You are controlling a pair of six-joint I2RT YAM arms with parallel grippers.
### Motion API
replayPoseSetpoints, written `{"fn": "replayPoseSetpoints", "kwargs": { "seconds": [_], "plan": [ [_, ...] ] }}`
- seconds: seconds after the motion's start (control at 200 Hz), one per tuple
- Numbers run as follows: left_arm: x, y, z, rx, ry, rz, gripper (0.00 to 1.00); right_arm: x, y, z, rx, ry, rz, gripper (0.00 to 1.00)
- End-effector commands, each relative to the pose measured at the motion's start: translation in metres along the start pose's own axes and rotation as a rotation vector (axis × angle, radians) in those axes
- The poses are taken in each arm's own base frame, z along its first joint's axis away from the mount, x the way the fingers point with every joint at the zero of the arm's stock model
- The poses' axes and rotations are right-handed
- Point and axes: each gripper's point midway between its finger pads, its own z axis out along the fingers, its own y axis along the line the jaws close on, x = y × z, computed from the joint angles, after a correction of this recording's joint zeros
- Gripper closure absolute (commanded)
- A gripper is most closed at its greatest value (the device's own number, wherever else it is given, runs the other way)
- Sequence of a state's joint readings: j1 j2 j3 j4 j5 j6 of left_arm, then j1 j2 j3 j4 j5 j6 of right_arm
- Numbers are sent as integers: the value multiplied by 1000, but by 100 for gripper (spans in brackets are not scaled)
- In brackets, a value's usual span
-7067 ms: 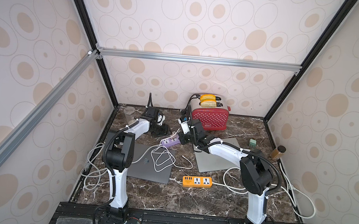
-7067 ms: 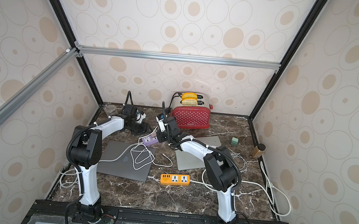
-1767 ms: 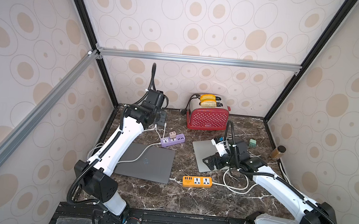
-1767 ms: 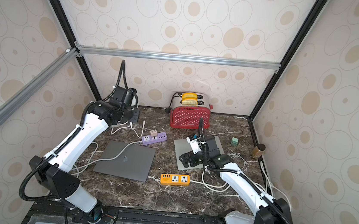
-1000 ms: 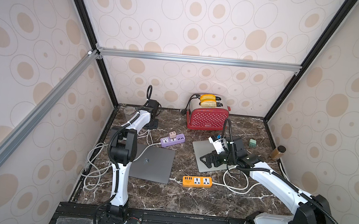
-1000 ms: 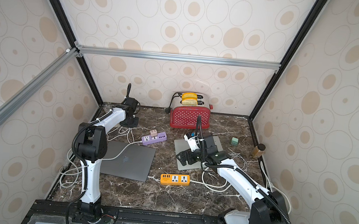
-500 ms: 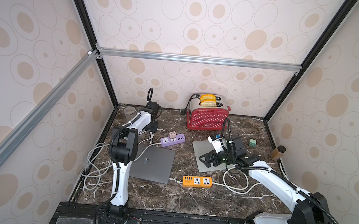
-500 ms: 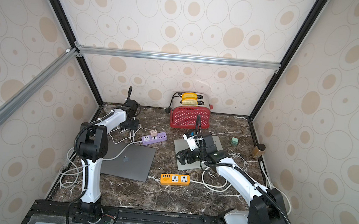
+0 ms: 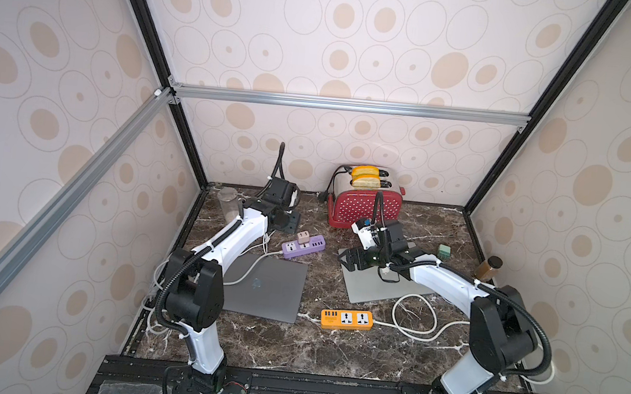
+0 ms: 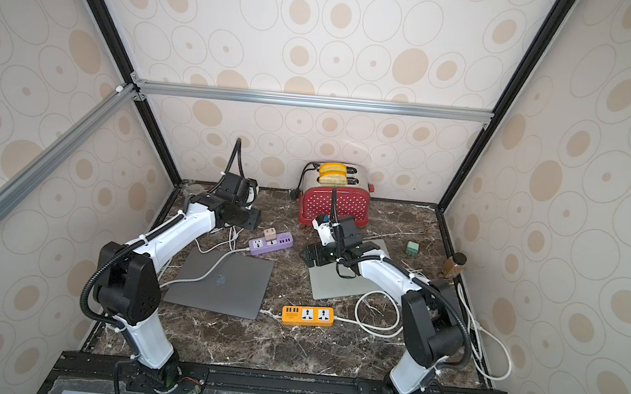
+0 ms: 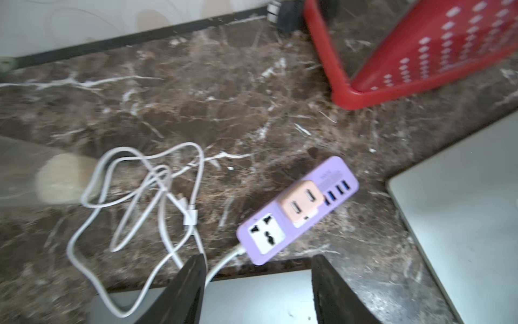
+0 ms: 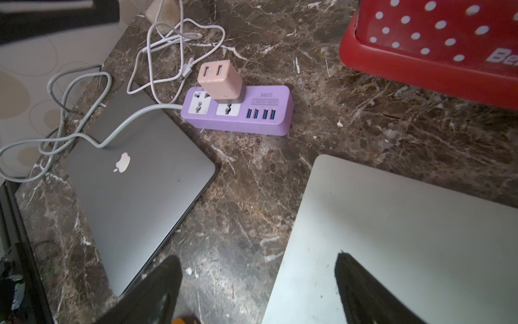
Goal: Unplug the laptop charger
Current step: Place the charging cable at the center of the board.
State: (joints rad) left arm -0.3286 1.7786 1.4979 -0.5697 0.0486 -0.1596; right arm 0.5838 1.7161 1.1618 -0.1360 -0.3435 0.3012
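Both my pincers stand open and empty: the left gripper (image 11: 256, 259) hovers by the purple strip (image 11: 330, 174), the right gripper (image 12: 257, 256) at the silver laptop (image 12: 406, 238). The white charger cable (image 11: 157, 196) lies coiled at far left, seemingly free of the pink adapter (image 11: 302, 203); little looks left.

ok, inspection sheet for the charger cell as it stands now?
Surface: dark marble tabletop, no spills seen.
Job's things: pink charger plugged in purple power strip, both its ports empty; white cable loose beside it; dark laptop closed.
Clutter: red toaster, silver laptop, orange power strip, green block, brown bottle.
Grippers: left gripper and right gripper open, empty.
Cables: grey lead crosses dark laptop lid; white lead loops off orange power strip.
Surroundings: patterned walls, aluminium frame; nothing else seen.
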Motion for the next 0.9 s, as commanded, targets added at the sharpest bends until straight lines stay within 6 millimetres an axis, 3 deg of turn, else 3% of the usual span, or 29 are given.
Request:
{"fn": "replayPoseSetpoints", "kwargs": {
  "seconds": [0.0, 0.2, 0.411, 0.636, 0.896],
  "plan": [
    [0, -13, 16, 108, 1, 19, 37, -27, -1, 15, -6, -71, -2, 12],
    [1, -24, 40, 168, 20, 88, 37, -40, -22, 47, 55, -86, 49, 14],
    [0, -32, 54, 216, 37, 128, 37, -33, -41, 82, 108, -55, 118, 18],
    [5, -31, 68, 203, 56, 137, 37, -29, -39, 106, 87, -56, 127, 20],
    [10, -29, 84, 199, 82, 194, 38, -30, -37, 120, 88, -57, 128, 21]
  ]
}}
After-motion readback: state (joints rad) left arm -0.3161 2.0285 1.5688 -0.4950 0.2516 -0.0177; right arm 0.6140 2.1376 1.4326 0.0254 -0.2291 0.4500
